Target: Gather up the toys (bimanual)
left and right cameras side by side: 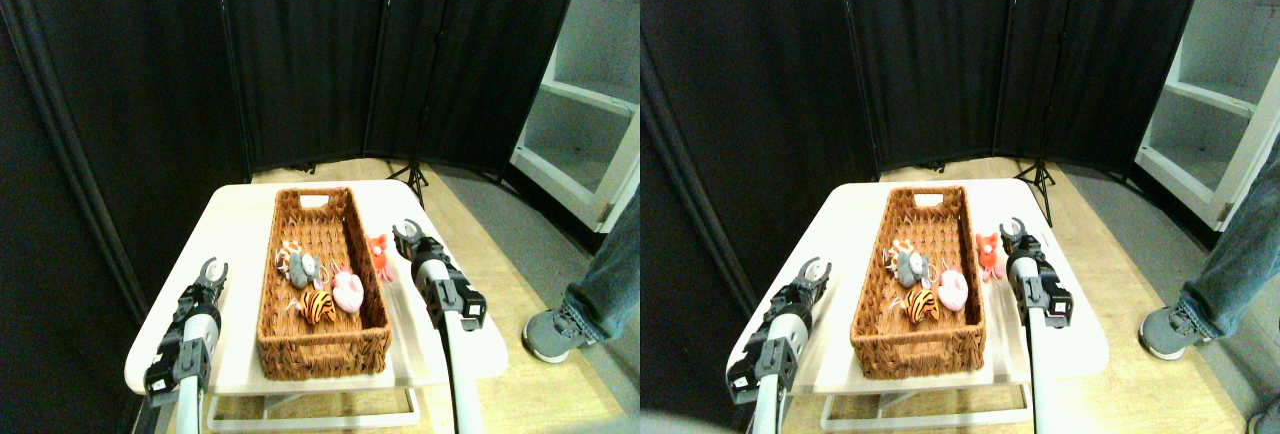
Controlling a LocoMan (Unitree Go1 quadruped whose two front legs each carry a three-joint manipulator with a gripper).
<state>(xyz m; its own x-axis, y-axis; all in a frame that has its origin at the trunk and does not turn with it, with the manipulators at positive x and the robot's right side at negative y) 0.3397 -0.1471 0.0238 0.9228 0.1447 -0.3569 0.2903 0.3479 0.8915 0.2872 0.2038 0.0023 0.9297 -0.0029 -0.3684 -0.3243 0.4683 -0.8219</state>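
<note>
The wicker basket (322, 284) on the white worktop (240, 224) holds 4 toys: spotted, grey (302, 269), pink (347, 292) and tiger (318, 305). The red toy (378, 251) lies outside, just beside the right pincer (405, 231). Both it and the left pincer (213, 270) look released.

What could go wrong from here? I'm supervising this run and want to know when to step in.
1. The red toy lies on the table outside the wicker basket, close to the right gripper; a clumsy approach might nudge it toward the table's right edge instead of grasping it.
2. Lifting it over the basket wall, the gripper could catch the rim and shift the basket.
3. A person's shoe stands near the right manipulator.
</note>
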